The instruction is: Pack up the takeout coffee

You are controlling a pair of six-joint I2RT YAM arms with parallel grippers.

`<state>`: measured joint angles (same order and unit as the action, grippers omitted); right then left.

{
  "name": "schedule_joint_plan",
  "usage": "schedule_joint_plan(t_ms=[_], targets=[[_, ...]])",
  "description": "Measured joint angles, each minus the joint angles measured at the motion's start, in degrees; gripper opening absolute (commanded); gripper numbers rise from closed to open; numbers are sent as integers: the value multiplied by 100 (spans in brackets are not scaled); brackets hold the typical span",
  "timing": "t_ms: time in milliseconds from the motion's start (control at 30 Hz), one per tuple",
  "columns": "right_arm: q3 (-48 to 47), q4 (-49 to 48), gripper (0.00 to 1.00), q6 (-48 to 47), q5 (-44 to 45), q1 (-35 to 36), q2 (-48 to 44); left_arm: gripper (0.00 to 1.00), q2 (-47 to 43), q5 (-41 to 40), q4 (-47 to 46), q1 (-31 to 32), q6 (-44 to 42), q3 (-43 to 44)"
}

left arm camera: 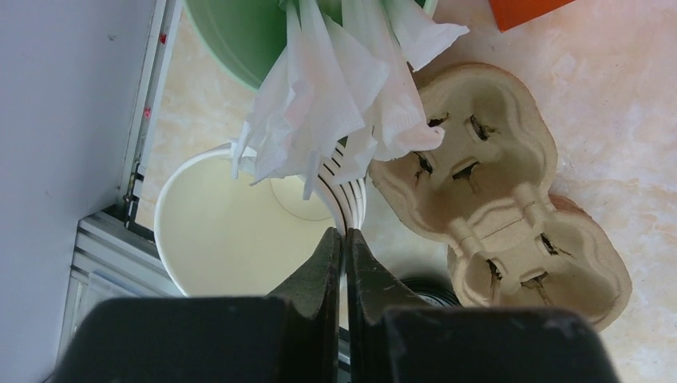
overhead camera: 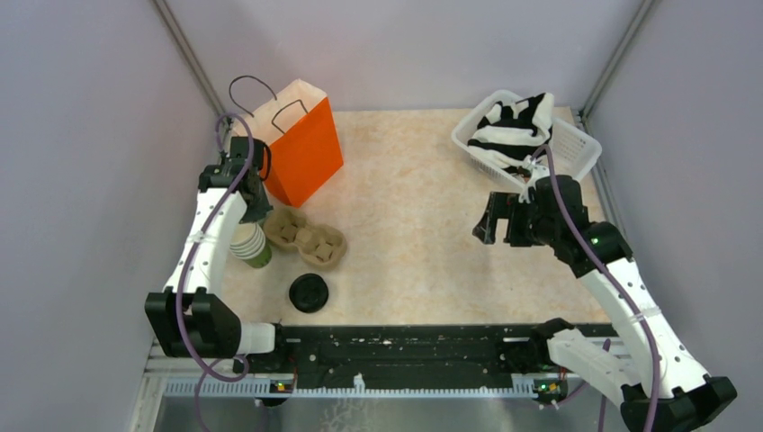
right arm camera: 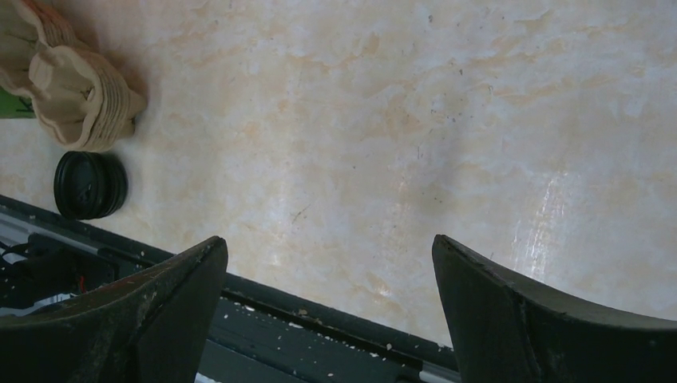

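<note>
Hovering over cups (left arm camera: 223, 239), left end effector (left arm camera: 344, 236) closed on a cup rim, right end effector (right arm camera: 327, 243) spread empty

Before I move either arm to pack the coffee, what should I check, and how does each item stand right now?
1. Lidded coffee located: not ok. No view shows one, only the stack of lidless green paper cups and the black round plastic lids.
2. Left fingers: shut at the stack's rim. They pinch a cup.
3. Right fingers open and empty: ok.
4. Orange paper bag upright, mouth open: ok.
5. Brown pulp cup carrier pockets empty: ok.
</note>
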<state>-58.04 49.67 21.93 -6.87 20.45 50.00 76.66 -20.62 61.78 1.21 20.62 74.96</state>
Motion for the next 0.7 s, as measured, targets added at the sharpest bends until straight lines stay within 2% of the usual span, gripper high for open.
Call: schedule_joint_plan(t_ms=[233,700], targets=[[4,-48,99,-22,-39,0,76,0,74,-44,131,0,17,96],[4,-46,99,-138,-166,0,258,0,79,-505,570,11,195,435]])
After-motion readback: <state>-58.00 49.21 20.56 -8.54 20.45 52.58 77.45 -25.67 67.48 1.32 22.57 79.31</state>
